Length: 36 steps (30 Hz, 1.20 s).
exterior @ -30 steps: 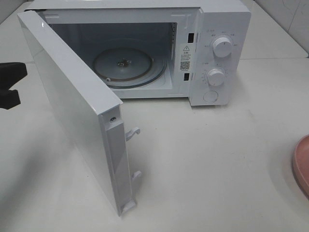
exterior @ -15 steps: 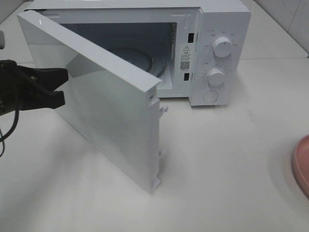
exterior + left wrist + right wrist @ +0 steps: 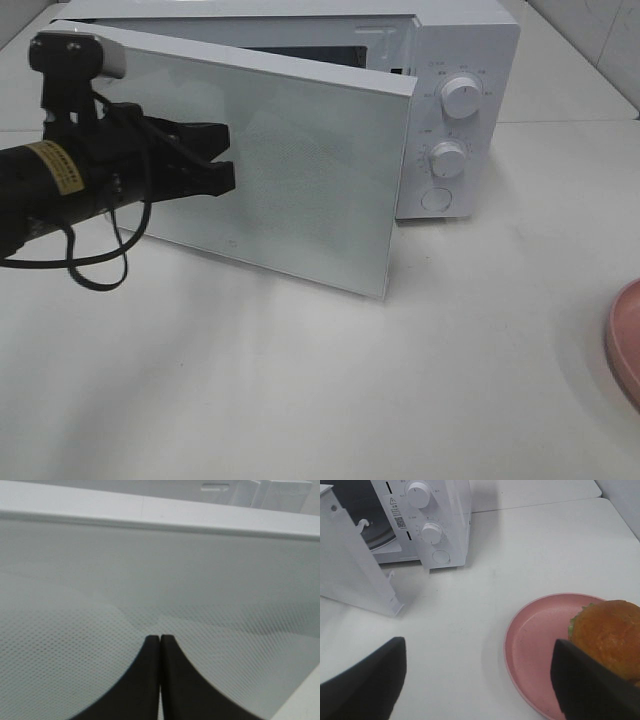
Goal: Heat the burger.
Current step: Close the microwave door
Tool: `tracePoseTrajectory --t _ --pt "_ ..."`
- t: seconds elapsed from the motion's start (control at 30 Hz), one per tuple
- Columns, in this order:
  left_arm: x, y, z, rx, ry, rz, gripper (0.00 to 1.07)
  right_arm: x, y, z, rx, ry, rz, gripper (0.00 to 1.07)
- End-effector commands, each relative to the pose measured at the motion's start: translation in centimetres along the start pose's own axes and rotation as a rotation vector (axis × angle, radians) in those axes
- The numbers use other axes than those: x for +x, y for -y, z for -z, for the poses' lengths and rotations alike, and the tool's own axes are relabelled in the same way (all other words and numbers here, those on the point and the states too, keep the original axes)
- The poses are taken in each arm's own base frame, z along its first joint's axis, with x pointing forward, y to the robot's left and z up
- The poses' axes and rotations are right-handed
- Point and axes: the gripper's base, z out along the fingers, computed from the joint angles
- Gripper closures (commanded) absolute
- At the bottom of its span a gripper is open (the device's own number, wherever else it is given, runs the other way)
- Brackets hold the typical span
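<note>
The burger (image 3: pixel 607 630), with its golden-brown bun and a frill of green lettuce, lies on a pink plate (image 3: pixel 530 645) to the right of the white microwave (image 3: pixel 455 110). My right gripper (image 3: pixel 477 690) hangs open above the table beside the plate, holding nothing. The microwave door (image 3: pixel 300 180) stands partly open, swung most of the way toward the oven. My left gripper (image 3: pixel 228 158) is shut, and its tips (image 3: pixel 160 639) press against the door's outer mesh face (image 3: pixel 150 580). In the exterior high view the burger is out of view.
Only the pink plate's rim (image 3: pixel 625 340) shows at the right edge of the exterior high view. Two knobs (image 3: pixel 460 95) and a round button (image 3: pixel 436 199) sit on the microwave's right panel. White tabletop (image 3: pixel 400 400) lies in front of the oven.
The door has swung from wide open to nearly closed. My left gripper has come in from the left edge and travelled right against the door. The right arm has not moved.
</note>
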Motion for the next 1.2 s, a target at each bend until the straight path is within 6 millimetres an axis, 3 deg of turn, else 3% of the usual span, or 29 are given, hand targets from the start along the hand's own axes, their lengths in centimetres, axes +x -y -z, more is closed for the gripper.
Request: tracePoseTrajectory --t 0.03,0.7,1.2 --pt "-0.5 0.6 -1.1 -0.002 0.011 0.006 1.07 0.1 0.0 0.3 -0.004 0.033 0.002 0.31" --pt "-2.0 3.9 -9.4 0.009 0.011 -0.008 1.07 0.1 0.0 0.3 -0.004 0.033 0.002 0.31" --pt "-2.6 4.6 -13.1 0.014 0.013 0.004 1.07 0.1 0.0 0.3 -0.004 0.033 0.002 0.31"
